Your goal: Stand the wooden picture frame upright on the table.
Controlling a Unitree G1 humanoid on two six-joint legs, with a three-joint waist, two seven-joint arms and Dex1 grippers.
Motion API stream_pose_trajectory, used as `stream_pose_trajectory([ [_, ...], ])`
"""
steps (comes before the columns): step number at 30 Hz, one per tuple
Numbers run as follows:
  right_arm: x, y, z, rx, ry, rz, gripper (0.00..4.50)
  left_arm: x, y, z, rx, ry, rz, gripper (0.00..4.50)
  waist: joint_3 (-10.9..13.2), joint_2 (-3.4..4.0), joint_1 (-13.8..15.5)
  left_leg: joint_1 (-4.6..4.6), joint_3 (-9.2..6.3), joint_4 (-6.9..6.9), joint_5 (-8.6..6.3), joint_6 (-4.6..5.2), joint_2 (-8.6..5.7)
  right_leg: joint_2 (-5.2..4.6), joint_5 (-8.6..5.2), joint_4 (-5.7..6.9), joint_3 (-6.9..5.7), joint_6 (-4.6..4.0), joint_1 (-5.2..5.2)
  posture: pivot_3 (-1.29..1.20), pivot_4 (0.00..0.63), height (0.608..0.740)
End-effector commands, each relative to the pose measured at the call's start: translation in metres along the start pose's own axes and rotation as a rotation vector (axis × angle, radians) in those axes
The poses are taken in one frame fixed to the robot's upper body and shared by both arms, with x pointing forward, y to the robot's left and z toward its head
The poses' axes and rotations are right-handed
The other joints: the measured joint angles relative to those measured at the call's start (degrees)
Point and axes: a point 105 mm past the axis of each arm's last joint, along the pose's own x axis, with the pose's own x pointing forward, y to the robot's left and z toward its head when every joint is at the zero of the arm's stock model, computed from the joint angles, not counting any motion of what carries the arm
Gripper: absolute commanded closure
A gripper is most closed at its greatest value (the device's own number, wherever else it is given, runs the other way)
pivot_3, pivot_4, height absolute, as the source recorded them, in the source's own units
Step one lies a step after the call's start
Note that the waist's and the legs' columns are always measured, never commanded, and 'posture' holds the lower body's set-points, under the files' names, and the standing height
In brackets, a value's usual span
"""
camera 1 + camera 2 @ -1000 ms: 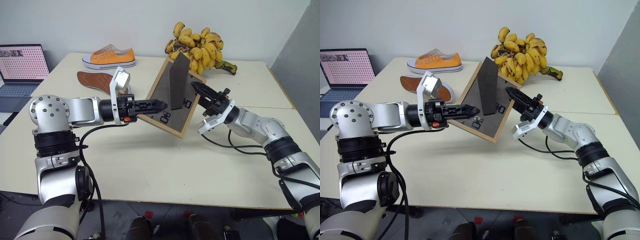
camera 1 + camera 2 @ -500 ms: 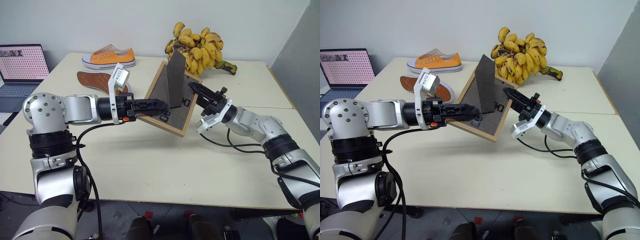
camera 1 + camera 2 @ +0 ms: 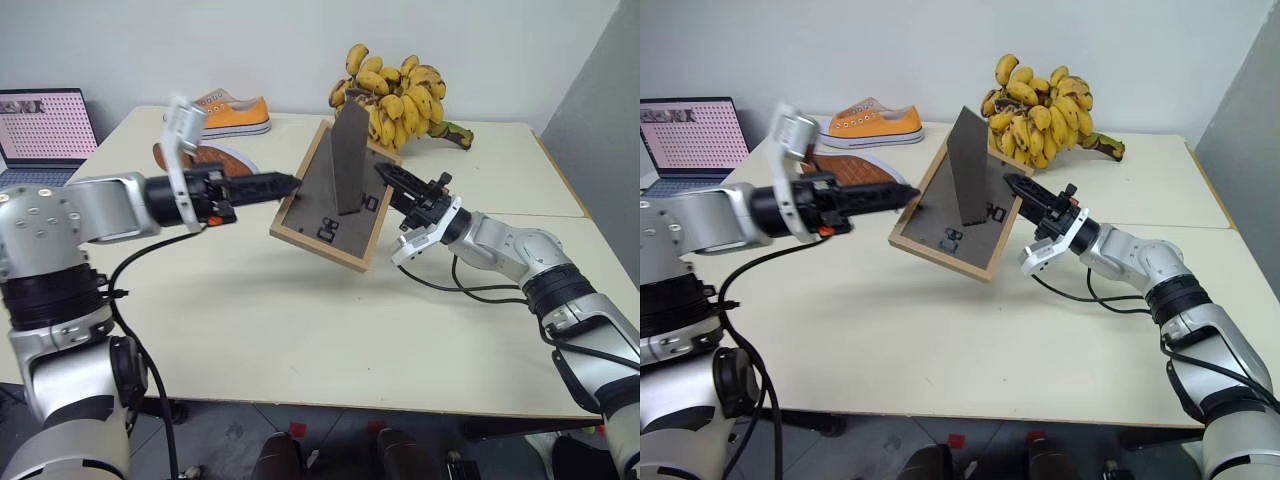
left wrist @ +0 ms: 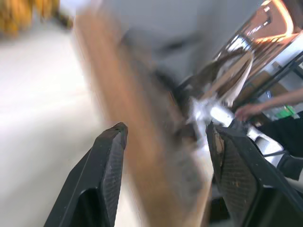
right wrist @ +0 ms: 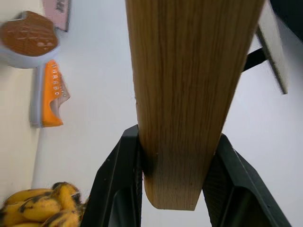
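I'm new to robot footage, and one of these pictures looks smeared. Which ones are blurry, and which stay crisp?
Left wrist view: heavily motion-blurred, the wooden picture frame a brown streak between the sharper black fingers. Left eye view: the left gripper and its white camera block are smeared; bananas and orange shoe stay crisp. Right wrist view: sharp, the frame's wood grain clear.

A bunch of bananas (image 3: 398,92) is lying at the far side ahead of me, an orange sneaker (image 3: 222,113) is sitting upright with its mate (image 3: 205,159) lying sole-up nearby, and an open laptop (image 3: 42,130) is glowing off to my left.
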Motion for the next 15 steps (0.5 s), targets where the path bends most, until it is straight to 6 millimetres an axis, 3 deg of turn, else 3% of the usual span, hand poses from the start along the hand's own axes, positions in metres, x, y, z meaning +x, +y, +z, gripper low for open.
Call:
stream_pose_trajectory([
  [1,0.002,-0.01,-0.013,0.101,0.064,-0.043,3.23,-0.039,-0.022,0.028,0.192,-0.133,0.049,1.65,0.0,0.0,-0.51,0.0,0.0,0.0,0.0,0.0,0.0,0.0,0.0,0.0,0.01,0.0,-0.01,0.0,0.15,0.74],
  [4,0.0,-0.005,-0.021,0.33,0.141,-0.048,3.23,-0.062,-0.035,0.006,0.323,-0.068,0.11,1.65,-0.01,-0.01,-1.4,0.08,0.04,-0.06,-0.01,0.01,0.04,-0.02,0.0,-0.05,0.05,0.0,0.07,0.0,0.15,0.74],
  [8,0.005,0.004,-0.028,0.81,0.244,-0.08,3.23,-0.094,-0.037,-0.048,0.294,0.043,0.252,1.65,0.05,-0.13,-2.12,0.31,0.03,-0.08,-0.05,0.08,0.06,-0.06,0.0,-0.1,0.0,-0.01,0.37,0.0,0.15,0.74],
  [11,0.012,0.016,-0.013,1.166,0.202,-0.01,3.23,-0.103,-0.039,-0.078,0.275,0.103,0.318,1.65,0.11,-0.2,-1.67,0.65,-0.18,-0.1,-0.11,0.18,0.1,-0.02,0.0,-0.12,-0.17,-0.01,0.79,0.0,0.15,0.74],
  [15,0.013,0.03,0.015,1.466,0.121,0.099,3.23,-0.109,-0.032,-0.086,0.269,0.072,0.413,1.65,0.13,-0.23,-0.21,0.94,-0.28,-0.11,-0.12,0.2,0.04,-0.05,-0.04,-0.11,-0.26,-0.05,1.08,0.0,0.15,0.74],
])
